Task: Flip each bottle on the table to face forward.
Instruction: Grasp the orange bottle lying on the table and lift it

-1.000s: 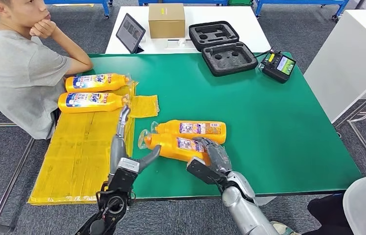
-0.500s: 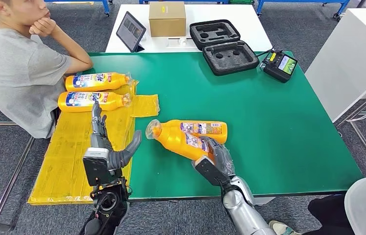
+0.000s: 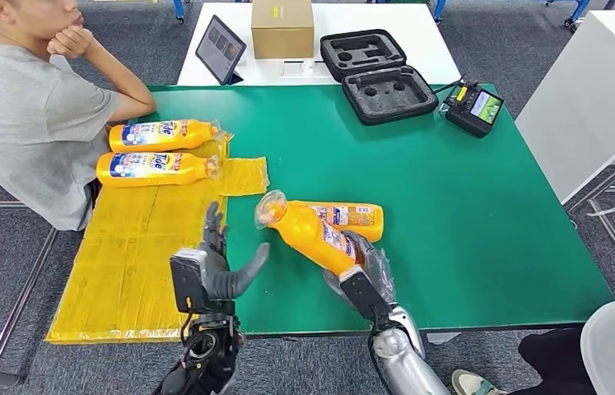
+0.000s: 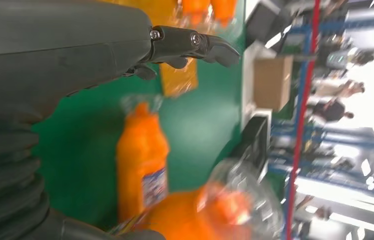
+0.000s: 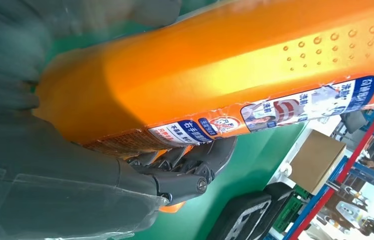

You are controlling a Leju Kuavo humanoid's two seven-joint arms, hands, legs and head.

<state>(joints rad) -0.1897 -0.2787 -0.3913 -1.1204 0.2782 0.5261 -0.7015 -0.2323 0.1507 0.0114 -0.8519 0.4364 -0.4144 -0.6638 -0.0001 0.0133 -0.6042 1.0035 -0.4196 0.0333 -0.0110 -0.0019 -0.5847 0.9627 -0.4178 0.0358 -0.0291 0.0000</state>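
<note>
Bottle lifted at an angle for its turn

Right hand (image 3: 363, 269) is gripping the base end of an orange plastic detergent bottle (image 3: 314, 232), fingers wrapped around its body, and is holding it tilted with the clear-wrapped cap end raised toward the left; this looks like the rotation that will bring the front label up. A second orange bottle (image 3: 345, 216) is lying flat on the green table (image 3: 452, 206) just behind the lifted one, its small-print back label up, so it is probably waiting its turn. Left hand (image 3: 223, 265) is hovering near the table's front edge with fingers spread and thumb out, holding nothing, seemingly ready to receive or steady the raised neck. Two more orange bottles (image 3: 156, 150) are resting side by side on the yellow plastic sheet (image 3: 135, 255), blue brand labels showing, apparently already finished. A seated person in a grey shirt (image 3: 28, 115) is watching beside them
</note>
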